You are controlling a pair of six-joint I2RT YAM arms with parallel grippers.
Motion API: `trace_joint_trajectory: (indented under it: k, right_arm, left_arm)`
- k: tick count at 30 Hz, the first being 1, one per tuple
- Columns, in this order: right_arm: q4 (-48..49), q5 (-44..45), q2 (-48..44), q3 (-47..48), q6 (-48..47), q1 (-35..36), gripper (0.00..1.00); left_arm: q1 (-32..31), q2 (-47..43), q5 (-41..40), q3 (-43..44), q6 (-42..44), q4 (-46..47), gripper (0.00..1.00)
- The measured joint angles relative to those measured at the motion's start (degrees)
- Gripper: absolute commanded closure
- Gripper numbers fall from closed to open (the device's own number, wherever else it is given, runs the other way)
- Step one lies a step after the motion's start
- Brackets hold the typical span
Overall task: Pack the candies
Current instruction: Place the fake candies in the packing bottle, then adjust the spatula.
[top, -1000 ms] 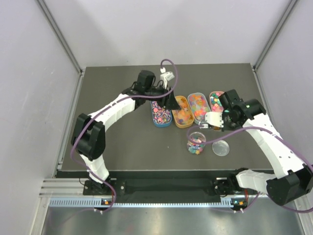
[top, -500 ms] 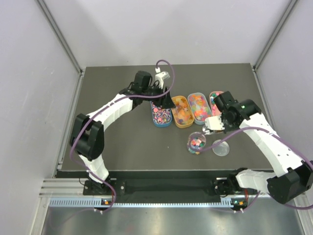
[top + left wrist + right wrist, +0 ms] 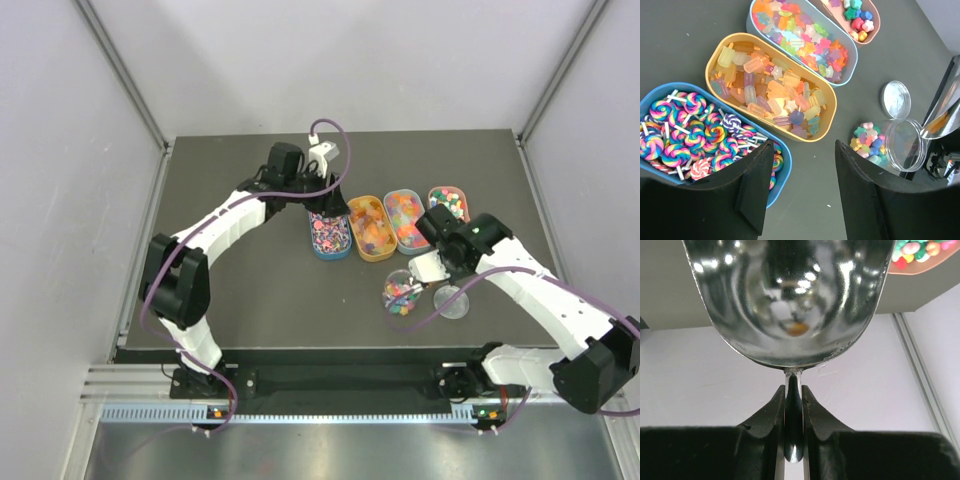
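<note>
Four trays of candies are lined up mid-table toward the far edge; more are seen in the jar. The scoop handle is pinched tight by the right gripper; the left gripper is held half-open, empty, above the blue tray.

**Desk layout: trays, jar, lid, scoop**

Four trays stand side by side in a row on the desk: leftmost tray, second tray, third tray and rightmost tray. Candies lie in all four. The jar stands before the third tray, with the lid just right of it. The scoop is above the desk, behind and right of the jar.
</note>
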Motion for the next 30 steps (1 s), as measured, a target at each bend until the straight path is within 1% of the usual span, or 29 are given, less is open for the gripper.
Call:
trace_joint_trajectory:
  k: [5,13,18,20,22,24,27,30]
  right_arm:
    - [-0.1,2.0,0.3,-1.7,0.1,0.7,1.00]
    - [-0.2,4.4,2.3,-1.6,0.7,1.7,1.00]
    - [-0.5,4.6,3.2,0.7,1.4,1.9,1.00]
    - [-0.9,3.7,4.0,4.8,2.2,2.0,1.00]
    - [-1.4,2.4,6.3,12.0,4.1,2.0,1.00]
    - [-1.2,0.4,9.8,20.2,7.7,2.0,1.00]
    - [-0.5,-3.0,15.1,28.9,14.0,2.0,1.00]
    - [-0.1,-7.0,20.5,34.5,19.9,2.0,1.00]
  left_arm:
    - [0.3,-0.1,-0.7,0.0,0.5,-0.2,0.42]
    - [0.6,-0.3,-1.0,0.0,1.1,-0.3,0.42]
    - [0.8,-0.5,-1.1,0.0,1.1,-0.6,0.42]
    - [0.9,-0.5,-1.0,0.3,1.0,-0.7,0.42]
    - [1.0,-0.5,-0.7,0.9,-0.4,-0.7,0.46]
    - [1.0,-0.5,0.4,1.9,-2.5,-0.4,0.48]
    - [1.2,-1.0,3.2,2.3,-7.3,1.7,0.46]
    - [1.2,-1.4,4.7,2.3,-10.4,3.5,0.44]
